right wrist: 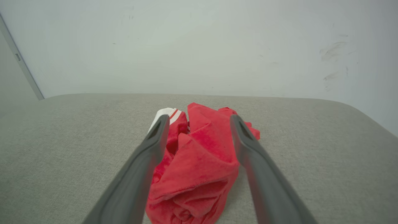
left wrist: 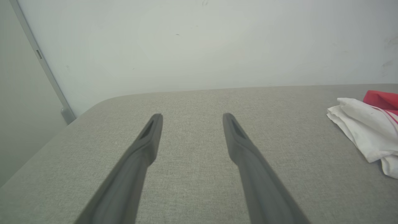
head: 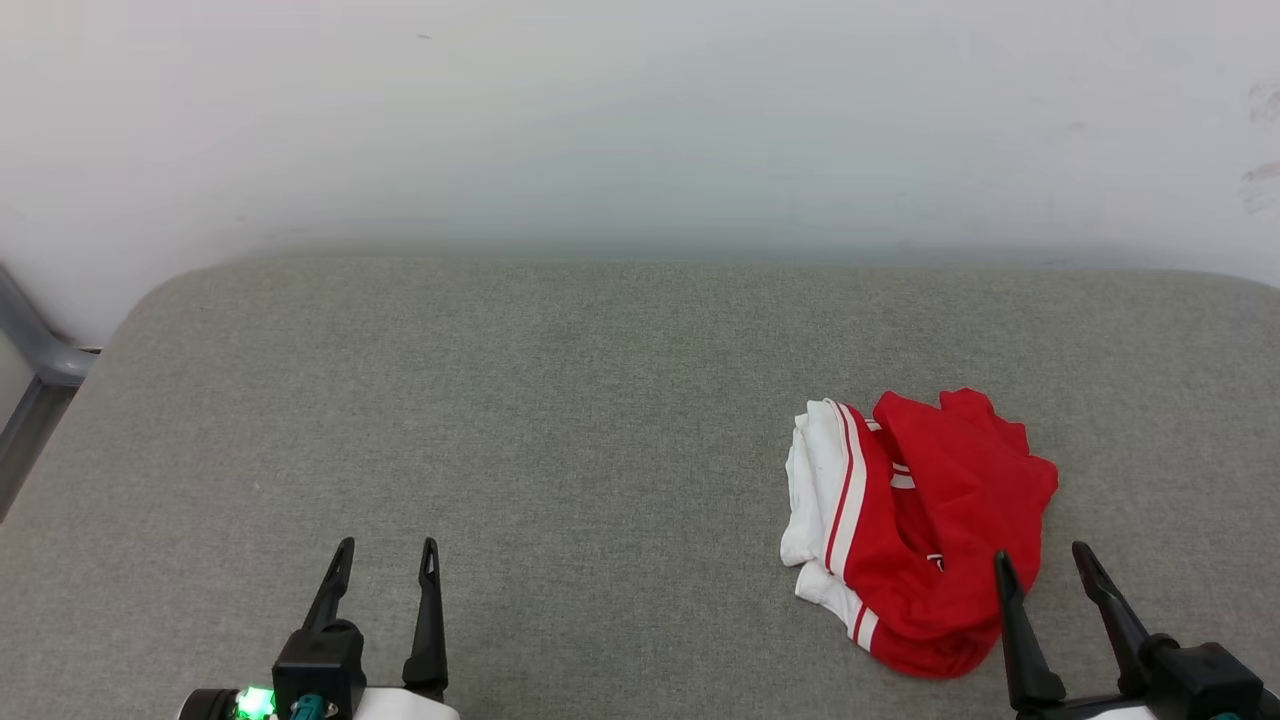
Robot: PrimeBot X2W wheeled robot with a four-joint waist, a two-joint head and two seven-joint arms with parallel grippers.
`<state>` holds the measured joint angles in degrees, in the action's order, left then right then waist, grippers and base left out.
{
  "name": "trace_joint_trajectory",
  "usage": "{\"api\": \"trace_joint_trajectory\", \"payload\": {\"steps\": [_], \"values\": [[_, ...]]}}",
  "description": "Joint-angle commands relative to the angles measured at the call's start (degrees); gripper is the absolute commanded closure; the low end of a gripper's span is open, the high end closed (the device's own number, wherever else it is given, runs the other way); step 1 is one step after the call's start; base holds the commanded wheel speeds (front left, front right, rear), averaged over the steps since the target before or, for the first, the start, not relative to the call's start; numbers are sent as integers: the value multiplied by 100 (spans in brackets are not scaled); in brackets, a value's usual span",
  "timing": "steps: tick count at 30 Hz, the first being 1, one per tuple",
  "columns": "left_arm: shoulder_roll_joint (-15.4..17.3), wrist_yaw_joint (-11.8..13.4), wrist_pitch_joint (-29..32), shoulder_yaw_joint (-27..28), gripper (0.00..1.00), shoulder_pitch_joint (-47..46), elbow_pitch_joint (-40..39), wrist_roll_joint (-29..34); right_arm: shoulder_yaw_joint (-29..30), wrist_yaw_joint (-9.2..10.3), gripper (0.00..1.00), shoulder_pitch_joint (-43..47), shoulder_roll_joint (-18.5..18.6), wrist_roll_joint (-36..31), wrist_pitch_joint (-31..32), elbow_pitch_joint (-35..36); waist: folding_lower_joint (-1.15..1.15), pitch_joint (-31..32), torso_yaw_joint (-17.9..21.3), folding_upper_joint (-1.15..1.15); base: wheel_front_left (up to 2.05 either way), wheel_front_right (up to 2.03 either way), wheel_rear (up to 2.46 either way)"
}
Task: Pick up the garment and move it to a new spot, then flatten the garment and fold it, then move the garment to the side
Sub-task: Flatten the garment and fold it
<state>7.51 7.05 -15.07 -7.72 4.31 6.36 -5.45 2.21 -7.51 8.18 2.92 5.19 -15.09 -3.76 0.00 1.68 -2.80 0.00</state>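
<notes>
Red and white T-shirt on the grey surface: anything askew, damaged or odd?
Only the bright red soft-fabric T-shirt with white sleeves stands out: it lies crumpled in a heap on the grey fabric surface.

Materials check: shirt (head: 960, 480) is soft cloth, the red part matt with a slightly fuzzy nap up close; white sleeve (left wrist: 363, 130) is smoother, thin and creased. Cushion (head: 560, 400) under it is grey woven fabric, matt, fine visible grain, no sheen. Wall (head: 640, 120) is painted, matt white and smooth, with a few dark scuffs at the right. Left gripper (head: 388, 548) and right gripper (head: 1040, 552) are dark grey, smooth and matt, plastic or rubber, can't tell which; base blocks are black plastic with slight gloss. Rail (head: 40, 360) is grey and smooth, looks like painted metal.
</notes>
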Motion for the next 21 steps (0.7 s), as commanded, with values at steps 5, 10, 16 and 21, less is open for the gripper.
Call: {"api": "trace_joint_trajectory", "payload": {"steps": [5, 10, 16, 21], "values": [[-65, -88, -15, 127, 0, 69, 28, 112, -7, 4, 0, 19, -7, 48, -12, -36, 0, 2, 2, 0, 0, 0, 0], [-128, -146, -15, 204, 0, 87, 40, 180, 44, 4, 0, -71, -7, 2, -12, 1, 0, 7, 6, 0, 0, 0, 0], [-182, -190, -15, 271, 0, 49, 29, 246, 400, 4, 0, -387, 2, -249, -12, 188, 0, -37, 16, 0, 0, 0, 0], [-214, -210, -15, 306, 0, -39, 16, 288, 590, 4, 0, -990, 375, -326, -12, 378, 0, -121, 21, 0, 0, 0, 0]]}}
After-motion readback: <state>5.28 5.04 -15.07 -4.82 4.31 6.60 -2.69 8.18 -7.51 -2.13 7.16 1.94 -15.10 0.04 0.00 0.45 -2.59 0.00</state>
